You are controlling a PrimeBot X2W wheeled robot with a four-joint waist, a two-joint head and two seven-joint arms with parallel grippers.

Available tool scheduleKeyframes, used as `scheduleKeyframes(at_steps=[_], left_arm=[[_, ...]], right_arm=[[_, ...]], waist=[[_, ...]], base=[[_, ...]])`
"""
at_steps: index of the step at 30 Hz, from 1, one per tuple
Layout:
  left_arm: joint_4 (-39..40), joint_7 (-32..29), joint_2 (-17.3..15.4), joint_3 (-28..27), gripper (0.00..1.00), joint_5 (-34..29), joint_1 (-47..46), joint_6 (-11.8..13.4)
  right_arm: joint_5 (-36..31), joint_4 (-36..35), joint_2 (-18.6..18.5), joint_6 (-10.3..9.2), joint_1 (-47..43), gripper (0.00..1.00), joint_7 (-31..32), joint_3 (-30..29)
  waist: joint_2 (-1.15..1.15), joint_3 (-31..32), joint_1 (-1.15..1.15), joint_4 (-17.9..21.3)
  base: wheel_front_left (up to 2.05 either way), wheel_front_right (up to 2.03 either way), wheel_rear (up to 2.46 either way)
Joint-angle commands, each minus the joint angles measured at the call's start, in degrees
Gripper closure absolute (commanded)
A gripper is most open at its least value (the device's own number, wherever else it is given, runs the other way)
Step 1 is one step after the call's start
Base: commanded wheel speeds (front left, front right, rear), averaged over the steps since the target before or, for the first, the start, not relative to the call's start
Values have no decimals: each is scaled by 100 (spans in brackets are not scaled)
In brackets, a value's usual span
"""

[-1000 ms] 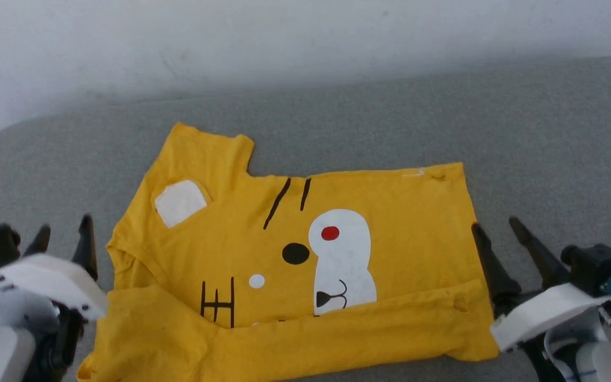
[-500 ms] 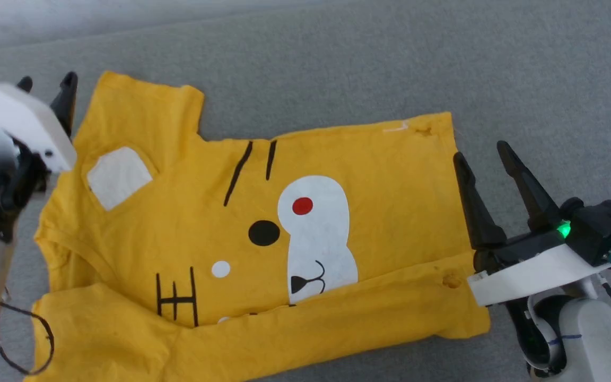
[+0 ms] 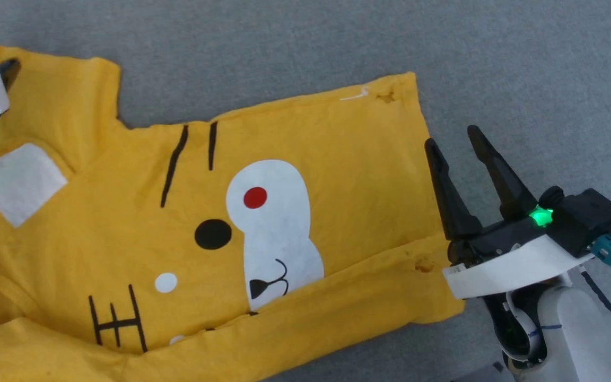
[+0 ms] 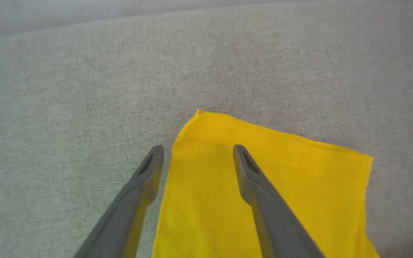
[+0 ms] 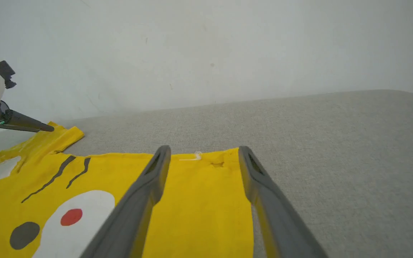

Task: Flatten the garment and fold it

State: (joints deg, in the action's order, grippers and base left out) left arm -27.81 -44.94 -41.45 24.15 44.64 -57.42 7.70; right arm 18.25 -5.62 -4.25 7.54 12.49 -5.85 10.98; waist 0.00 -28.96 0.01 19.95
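While the garment [image 3: 284, 212] lies part-folded, left gripper [image 4: 198, 148] at ten o'clock and right gripper [image 3: 451, 137] at three gape empty; far-edge pinches probably come next.

I work in a plain indoor room, closer to a living space or a test space than to a kitchen or workshop; which of the two I cannot tell. Under me spreads a soft grey woven-fabric surface [image 3: 523, 63], padded like a sofa seat or mattress, its far edge rounding off at two o'clock in my right wrist view. At twelve o'clock it meets a pale, faintly marked wall [image 5: 206, 53]. A yellow cotton T-shirt with a cartoon animal face [image 3: 337, 159] lies on the fabric, a household touch.
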Motion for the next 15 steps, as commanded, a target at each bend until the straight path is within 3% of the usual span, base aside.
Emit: scheduleKeyframes(at_steps=[1, 5, 6, 7, 8, 9, 10, 15], left_arm=[[-182, -394, -137, 108, 0, -52, 6, 95], [-277, -1152, -202, 284, 0, 108, 274, 136], [-261, -1296, -196, 310, 5, 159, 348, 155], [-238, -1411, -168, 312, 54, 233, 418, 181], [-238, -1411, -168, 312, 54, 233, 418, 181], [-204, -1484, -129, 306, 71, 302, 486, 216], [-160, -1523, -100, 303, 100, 346, 542, 245], [46, -1316, -38, 365, 100, 308, 698, 192]], right_arm=[[61, 24, 37, -5, 90, 0, -35, 10], [93, 93, 51, -5, 86, 0, -28, 4], [103, 111, 53, -5, 87, 0, -18, 0], [114, 129, 54, -5, 95, 0, -9, -7], [114, 129, 54, -5, 95, 0, -9, -7], [123, 150, 52, -5, 105, 0, 15, -22], [135, 164, 46, -5, 121, 0, 36, -40], [389, 306, -90, -5, 301, 0, 280, -112]], waist=[[0, -382, -1, 367], [0, -426, -1, 400], [0, -431, -1, 398], [0, -435, -1, 393], [0, -435, -1, 393], [0, -436, -1, 382], [0, -437, -1, 367], [0, -362, -1, 247]], base=[[0, 0, 0], [0, 0, 0], [0, 0, 0], [0, 0, 0], [0, 0, 0], [0, 0, 0], [0, 0, 0], [0, 0, 0]])
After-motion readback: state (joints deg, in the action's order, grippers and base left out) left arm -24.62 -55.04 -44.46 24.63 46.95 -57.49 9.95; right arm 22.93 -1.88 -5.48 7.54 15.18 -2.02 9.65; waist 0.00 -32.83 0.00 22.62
